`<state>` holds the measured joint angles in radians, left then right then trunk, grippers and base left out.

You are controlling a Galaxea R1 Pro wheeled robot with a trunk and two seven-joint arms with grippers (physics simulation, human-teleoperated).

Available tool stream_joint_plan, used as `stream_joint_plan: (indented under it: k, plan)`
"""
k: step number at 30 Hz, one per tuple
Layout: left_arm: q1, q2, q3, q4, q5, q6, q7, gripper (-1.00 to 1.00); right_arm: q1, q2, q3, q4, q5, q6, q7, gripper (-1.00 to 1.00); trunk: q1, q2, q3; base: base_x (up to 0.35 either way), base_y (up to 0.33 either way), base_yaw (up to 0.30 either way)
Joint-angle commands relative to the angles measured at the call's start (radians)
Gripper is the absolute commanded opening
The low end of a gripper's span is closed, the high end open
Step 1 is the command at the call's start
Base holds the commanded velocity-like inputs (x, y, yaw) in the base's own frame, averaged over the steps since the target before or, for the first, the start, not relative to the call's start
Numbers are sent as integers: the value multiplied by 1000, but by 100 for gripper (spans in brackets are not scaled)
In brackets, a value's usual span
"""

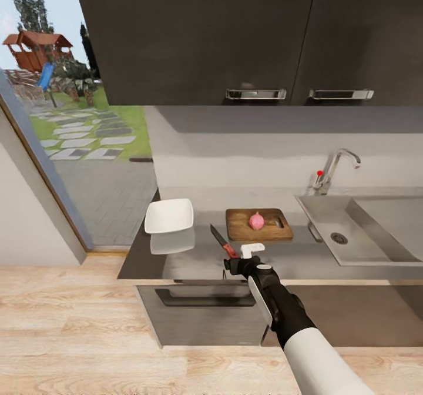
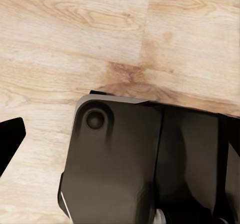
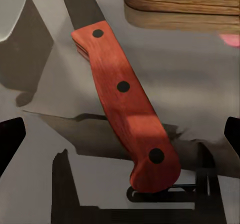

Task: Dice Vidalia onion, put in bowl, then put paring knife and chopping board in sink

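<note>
Kitchen scene, head view: the countertop (image 1: pixel 194 260), a glossy grey slab, carries the white bowl (image 1: pixel 169 215) at far left, the paring knife (image 1: pixel 224 244) to its right, and the chopping board (image 1: pixel 259 224) further right and slightly farther back. The pink Vidalia onion (image 1: pixel 257 220) rests whole on the middle of the board. The sink (image 1: pixel 376 230) with its chrome faucet (image 1: pixel 336 168) lies to the right of the board, its basin bare around the round drain. The right gripper (image 1: pixel 245 255) hovers at the near end of the knife, just above the red-orange handle. Right wrist view: the knife handle (image 3: pixel 127 106) lies flat on the grey surface between the right gripper's spread finger tips, which stand apart from it on either side; the board edge (image 3: pixel 182 1) lies beyond. Left wrist view: wooden floor (image 2: pixel 75 39) and a dark part of the robot's base (image 2: pixel 130 159); whether the left gripper is spread or pressed together cannot be told
</note>
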<state>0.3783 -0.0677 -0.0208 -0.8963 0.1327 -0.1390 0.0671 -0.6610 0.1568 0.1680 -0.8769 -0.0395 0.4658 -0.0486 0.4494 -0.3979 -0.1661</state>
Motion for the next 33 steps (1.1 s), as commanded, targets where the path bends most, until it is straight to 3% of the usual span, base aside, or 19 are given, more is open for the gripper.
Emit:
stream_joint_plan:
  k: [1, 33]
  plan:
    - [0, 0, -2, -1, 10, -2, 4, 100, -1, 0, 2, -1, -4, 5, -5, 100, 1, -2, -4, 0, 0, 0]
    - [0, 0, -2, -1, 10, -2, 3, 100, 0, 0, 2, -1, -3, 5, -5, 100, 1, -2, -17, 74, 0, 0]
